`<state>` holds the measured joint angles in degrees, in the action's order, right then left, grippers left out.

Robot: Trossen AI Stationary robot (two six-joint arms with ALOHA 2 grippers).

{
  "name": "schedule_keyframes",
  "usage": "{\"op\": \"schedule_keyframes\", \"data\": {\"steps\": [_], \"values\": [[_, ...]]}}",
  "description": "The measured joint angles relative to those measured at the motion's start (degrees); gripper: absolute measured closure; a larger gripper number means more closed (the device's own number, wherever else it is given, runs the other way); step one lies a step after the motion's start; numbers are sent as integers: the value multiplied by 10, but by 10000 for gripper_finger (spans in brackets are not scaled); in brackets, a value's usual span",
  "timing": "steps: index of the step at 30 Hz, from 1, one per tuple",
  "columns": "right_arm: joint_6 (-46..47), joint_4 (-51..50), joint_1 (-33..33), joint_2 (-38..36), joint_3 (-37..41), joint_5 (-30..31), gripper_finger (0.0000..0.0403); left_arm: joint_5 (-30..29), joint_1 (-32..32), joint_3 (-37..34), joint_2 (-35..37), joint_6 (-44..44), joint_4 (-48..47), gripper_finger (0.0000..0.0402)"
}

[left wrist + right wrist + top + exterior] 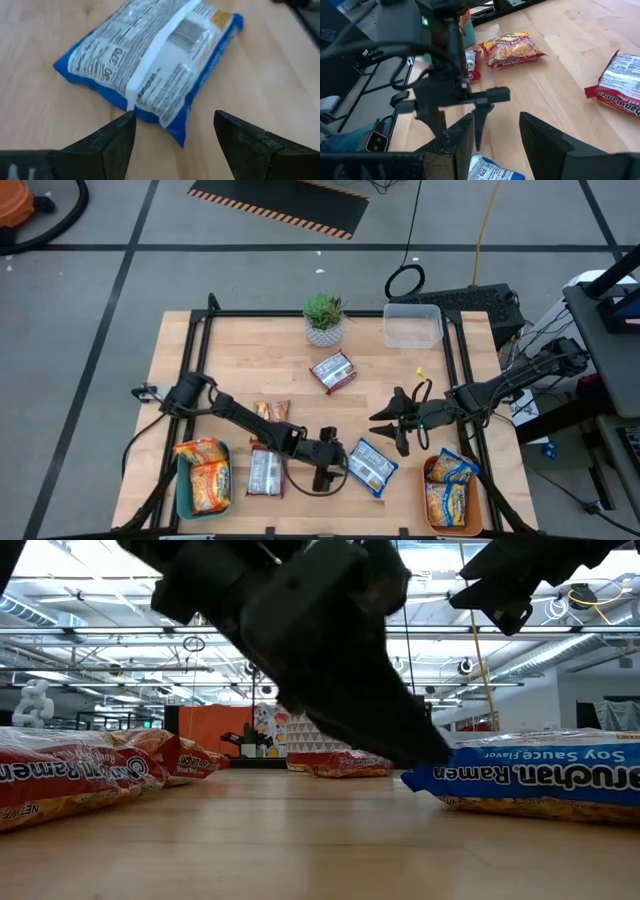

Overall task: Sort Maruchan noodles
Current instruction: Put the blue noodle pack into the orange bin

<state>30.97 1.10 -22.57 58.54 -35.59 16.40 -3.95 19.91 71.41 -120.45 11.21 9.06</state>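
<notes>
A blue-white noodle packet (371, 465) lies flat on the table near its front edge, printed back up (150, 65). My left gripper (341, 461) slants down at the packet's left end and stands open, one fingertip on each side of the packet's nearest corner (172, 125). My right gripper (392, 426) hangs open above the table just beyond the packet, with nothing between its fingers (495, 132). Other noodle packets lie flat: a dark red one (333, 370) at the middle, an orange one (270, 412) and a red-and-white one (265, 472) on the left. My left gripper has one fingertip (127, 120) right at the edge of the blue-white packet's near end (150, 107), and in the low view the finger's tip (430, 752) reaches that end. I cannot tell whether it touches. The packet lies flat on the table.
A teal tray (183, 498) with orange packets stands at the front left. An orange tray (478, 510) with yellow-and-blue packets stands at the front right. A potted plant (323, 320) and a clear tub (412, 326) stand at the far edge.
</notes>
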Motion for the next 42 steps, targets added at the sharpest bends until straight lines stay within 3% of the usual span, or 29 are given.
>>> {"op": "schedule_keyframes", "data": {"steps": [4,20,24,28,38,42], "values": [[10,5,0,0,0,1,251,-22,1,3,-23,12,55,131],[-2,4,0,0,0,0,251,-37,-22,10,-25,26,-18,131],[-4,4,0,0,0,0,251,-36,-27,10,-29,-7,-17,137],[-4,4,0,0,0,1,251,-33,-30,10,-29,-40,-16,178],[-5,4,0,0,0,1,251,-36,-42,10,-30,-92,-11,339],[-6,3,0,0,0,0,251,-84,-33,9,-23,-137,-18,392]]}}
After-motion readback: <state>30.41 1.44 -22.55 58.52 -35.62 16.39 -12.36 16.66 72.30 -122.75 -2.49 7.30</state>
